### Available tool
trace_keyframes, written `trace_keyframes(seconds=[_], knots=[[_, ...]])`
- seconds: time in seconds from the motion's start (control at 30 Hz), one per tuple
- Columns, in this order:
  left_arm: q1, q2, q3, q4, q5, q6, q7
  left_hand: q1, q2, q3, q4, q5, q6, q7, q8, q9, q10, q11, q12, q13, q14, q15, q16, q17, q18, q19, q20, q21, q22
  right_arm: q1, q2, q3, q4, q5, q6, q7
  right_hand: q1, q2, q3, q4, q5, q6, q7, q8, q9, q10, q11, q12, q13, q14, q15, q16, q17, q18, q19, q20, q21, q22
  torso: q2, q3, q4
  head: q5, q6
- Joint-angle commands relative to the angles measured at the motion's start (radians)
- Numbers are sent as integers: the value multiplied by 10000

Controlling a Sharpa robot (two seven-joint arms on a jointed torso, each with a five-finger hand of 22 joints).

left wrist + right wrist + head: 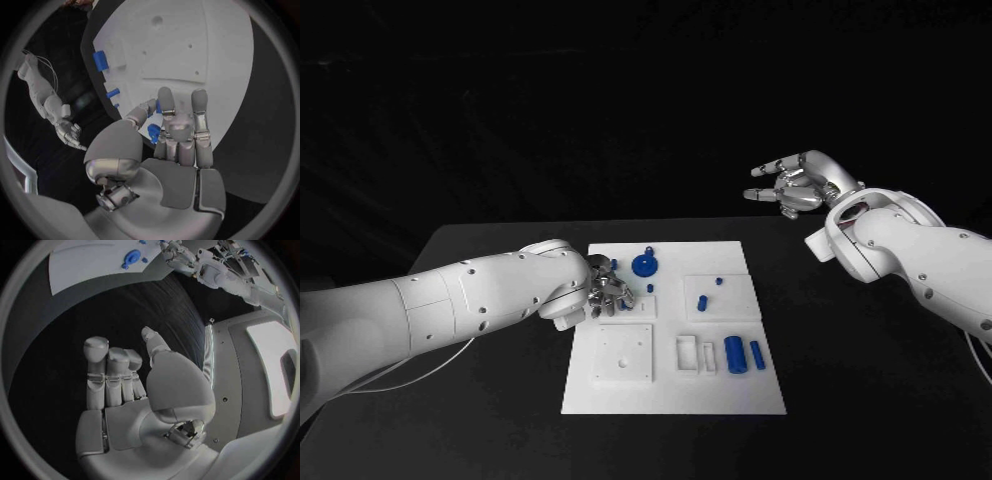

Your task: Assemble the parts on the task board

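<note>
At frame centre, your left hand pinches a small blue part over the task board. Your right hand hovers upper right — fingers curled, holding nothing.

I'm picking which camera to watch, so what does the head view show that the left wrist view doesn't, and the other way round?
Head view alone: the whole task board, with the round blue part near its far edge and two blue cylinders towards its near right.

Left wrist view alone: a close look at the left hand, with a small blue part between its fingertips, apparently pinched.

Both: the left hand low over the board, and the right hand raised off the board, holding nothing.
</note>
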Motion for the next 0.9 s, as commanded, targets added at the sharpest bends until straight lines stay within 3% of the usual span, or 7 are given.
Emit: trace_keyframes(seconds=[0.03,0.5,0.7,0.9], knots=[[-65,77,-39,-14,-57,324,-170,110,230,-35,41,-90,2028,-1294,38,-2,468,-107,44,15,36,-23,35,10,69,60,0,-43,16,-7,29,6,-26,-75,170,32,-31,49,-3,-55,25,55,-5,-27,11,-49,-8,10,-14,27,-5,-53,13,167,516,45,-54,345,2,1,6,-9,3],[-26,71,-33,4,-79,452,-176,208,214,-35,-5,1,2035,-1292,37,0,469,-106,49,21,32,-20,42,17,78,100,10,-159,132,-24,53,5,-89,-76,198,29,-33,55,13,-84,25,55,-6,-26,11,-55,-7,2,-19,28,-8,-52,16,166,516,44,-51,347,-5,-3,15,-39,-15],[88,55,-24,43,-71,534,-172,258,204,-41,30,-19,2033,-1289,26,-3,468,-107,43,16,32,-17,26,-1,77,136,12,-268,240,-34,84,5,-128,-76,227,26,-33,55,13,-84,25,55,-6,-26,11,-55,-7,2,-19,28,-8,-52,16,166,516,44,-51,347,-10,-7,3,-28,-5],[296,37,-15,83,94,798,-195,298,201,-57,65,-131,2009,-1280,5,-12,466,-101,13,3,18,-13,-17,-57,66,139,13,-342,298,-38,111,5,-171,-76,244,23,-33,55,13,-84,25,55,-6,-26,11,-55,-7,2,-19,28,-8,-52,16,166,516,44,-51,347,-16,-7,12,-32,-5]])
